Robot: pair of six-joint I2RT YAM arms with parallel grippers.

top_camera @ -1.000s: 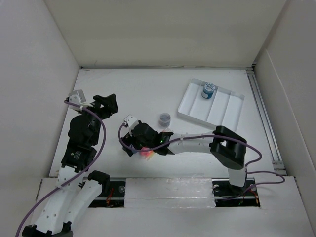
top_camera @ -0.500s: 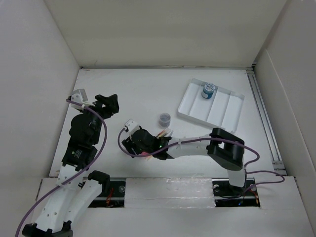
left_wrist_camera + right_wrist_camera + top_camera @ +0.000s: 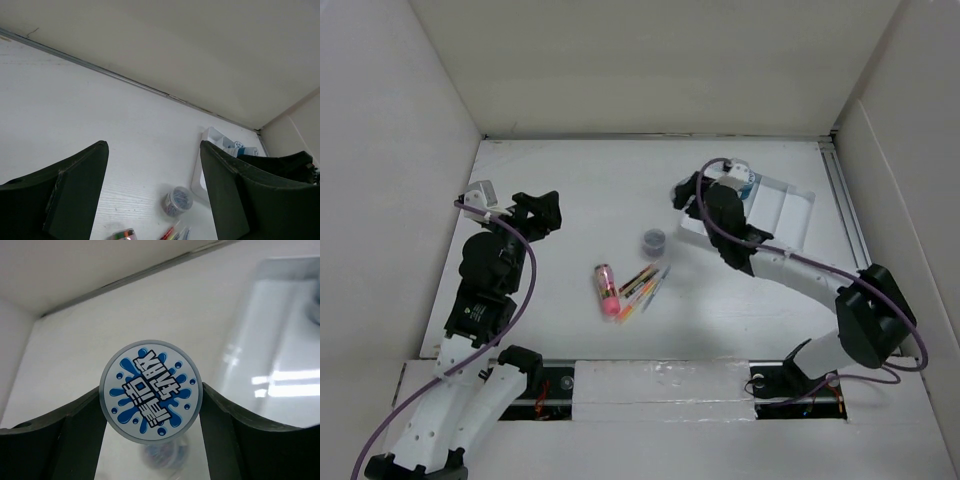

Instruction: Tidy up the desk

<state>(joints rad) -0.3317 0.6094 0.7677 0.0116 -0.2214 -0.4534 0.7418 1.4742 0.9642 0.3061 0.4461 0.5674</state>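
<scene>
The white desk point(image 3: 560, 180) holds a small clear jar of paper clips point(image 3: 653, 240), a colourful tube point(image 3: 607, 290) and several pens point(image 3: 642, 287) near its middle. My right gripper point(image 3: 688, 192) is at the left edge of the white ridged tray point(image 3: 785, 215). In the right wrist view it point(image 3: 151, 407) is shut on a round container with a blue splash lid point(image 3: 151, 391). The arm hides that container from above. My left gripper point(image 3: 542, 208) is open and empty over the left of the desk, and its wrist view point(image 3: 154, 170) shows the jar point(image 3: 179, 201) ahead.
White walls enclose the desk on three sides. A metal rail point(image 3: 850, 230) runs along the right edge. The tray also shows in the left wrist view point(image 3: 212, 137) and the right wrist view point(image 3: 280, 355). The arm bases stand at the near edge.
My right arm has swung from the pens at the desk's middle to the tray at the back right. The pens and tube now lie uncovered. The left arm has not moved.
</scene>
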